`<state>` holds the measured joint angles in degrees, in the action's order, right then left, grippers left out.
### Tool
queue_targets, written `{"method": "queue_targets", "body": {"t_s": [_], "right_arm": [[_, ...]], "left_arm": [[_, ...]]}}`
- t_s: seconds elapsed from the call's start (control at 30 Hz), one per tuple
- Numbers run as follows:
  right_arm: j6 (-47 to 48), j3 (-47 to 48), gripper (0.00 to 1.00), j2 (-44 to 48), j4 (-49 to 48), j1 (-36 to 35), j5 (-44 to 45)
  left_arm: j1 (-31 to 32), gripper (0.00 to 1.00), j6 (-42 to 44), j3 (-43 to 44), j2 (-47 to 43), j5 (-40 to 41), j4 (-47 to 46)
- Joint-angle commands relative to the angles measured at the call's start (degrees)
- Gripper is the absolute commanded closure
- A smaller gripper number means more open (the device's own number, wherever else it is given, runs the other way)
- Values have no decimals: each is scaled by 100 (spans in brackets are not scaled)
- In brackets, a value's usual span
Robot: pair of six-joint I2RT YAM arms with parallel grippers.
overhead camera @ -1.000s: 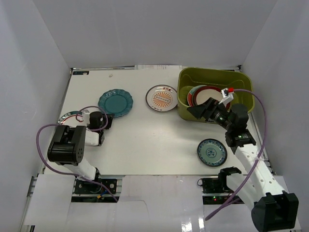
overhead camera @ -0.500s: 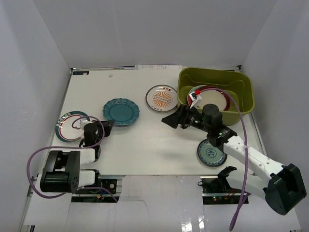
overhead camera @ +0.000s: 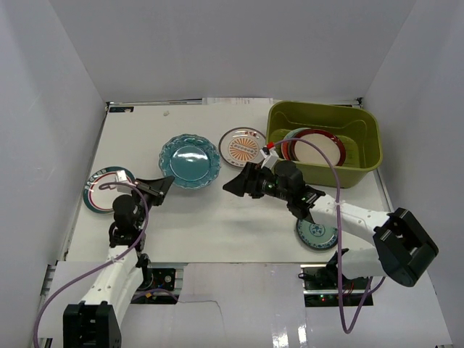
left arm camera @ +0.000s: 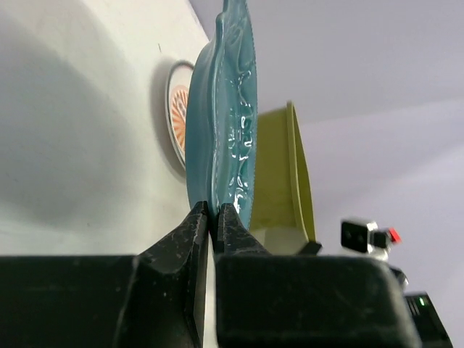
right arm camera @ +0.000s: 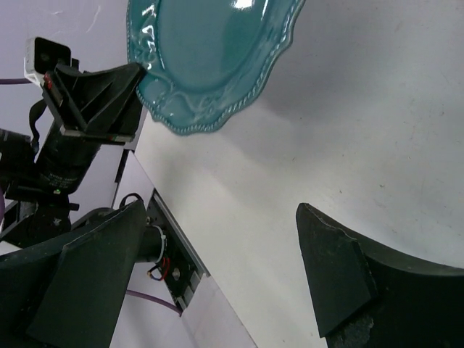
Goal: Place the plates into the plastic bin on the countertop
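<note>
Between white walls [overhead camera: 217,51], the white countertop [overhead camera: 210,210] carries the olive bin [overhead camera: 319,106].

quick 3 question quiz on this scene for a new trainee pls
1. True or false: the left gripper is shut on the rim of the teal scalloped plate.
2. Where is the orange sunburst plate? A: on the countertop beside the plastic bin. B: inside it. C: lifted in mid-air.
3. Fill in: the right gripper has its jaws ___ and holds nothing.

Key: 1 true; 2 A; 3 open.
</note>
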<state>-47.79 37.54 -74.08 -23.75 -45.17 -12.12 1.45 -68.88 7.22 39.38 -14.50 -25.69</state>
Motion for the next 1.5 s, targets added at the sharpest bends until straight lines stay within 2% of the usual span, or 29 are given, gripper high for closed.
{"method": "queue_targets", "body": {"t_s": [0.0, 0.17, 0.4, 0.6, 0.67, 0.7, 0.73, 0.8, 0.83, 0.9, 0.93, 0.97, 1.07, 1.13, 1.23, 1.27, 1.33, 1.37, 1.43, 1.47], "right_arm": [[-283, 25, 10, -194, -702, -27, 61], [-90, 210, 10, -282, -464, 17, 306], [6, 166, 10, -54, -79, 140, 789], [147, 166, 9, 271, 142, 140, 1062], [156, 218, 6, 307, 134, 140, 1080], [165, 245, 17, 333, 116, 140, 1063], [121, 245, 38, 342, 72, 140, 1045], [68, 254, 61, 395, -129, 140, 1001], [16, 263, 78, 412, -165, 140, 1001], [7, 324, 89, 473, -192, 140, 1071], [7, 342, 92, 500, -192, 140, 1097], [7, 394, 92, 579, -192, 166, 1167], [77, 500, 92, 833, -192, 384, 1177], [86, 649, 92, 1009, -174, 639, 1159], [33, 948, 92, 1334, 54, 1517, 782], [16, 1035, 92, 1466, 124, 2077, 607], [50, 1325, 92, 1511, 405, 2633, 448], [68, 1431, 92, 1441, 545, 3193, 230], [94, 1633, 92, 1336, 756, 3732, 0], [94, 1660, 92, 1196, 801, 4239, -149]], "left_arm": [[65, 100, -248, 200, -264, -983, -322], [241, 100, -380, 411, -281, -1520, -339], [303, 100, -942, 622, -62, -2319, -1069], [303, 100, -1048, 693, 35, -2452, -1279], [303, 100, -1119, 719, 183, -2610, -1455], [303, 100, -1145, 736, 254, -2689, -1508], [303, 100, -1180, 745, 316, -2811, -1561], [303, 100, -1137, 833, 465, -2935, -1518], [303, 96, -1049, 877, 527, -3031, -1431], [303, 76, -1022, 947, 667, -3076, -1298], [303, 65, -1005, 974, 711, -3102, -1272], [303, 44, -943, 1026, 747, -3146, -1228], [303, 19, -637, 1297, 896, -3243, -914], [303, 15, -321, 1518, 1010, -3252, -561], [303, 14, 243, 1844, 1098, -3121, 160], [303, 14, 322, 1861, 1107, -3059, 326], [312, 14, 384, 1792, 1151, -2901, 346], [320, 15, 384, 1756, 1238, -2848, 320], [382, 15, 297, 1634, 1379, -2725, 206], [399, 16, 253, 1581, 1528, -2716, 127]]}}
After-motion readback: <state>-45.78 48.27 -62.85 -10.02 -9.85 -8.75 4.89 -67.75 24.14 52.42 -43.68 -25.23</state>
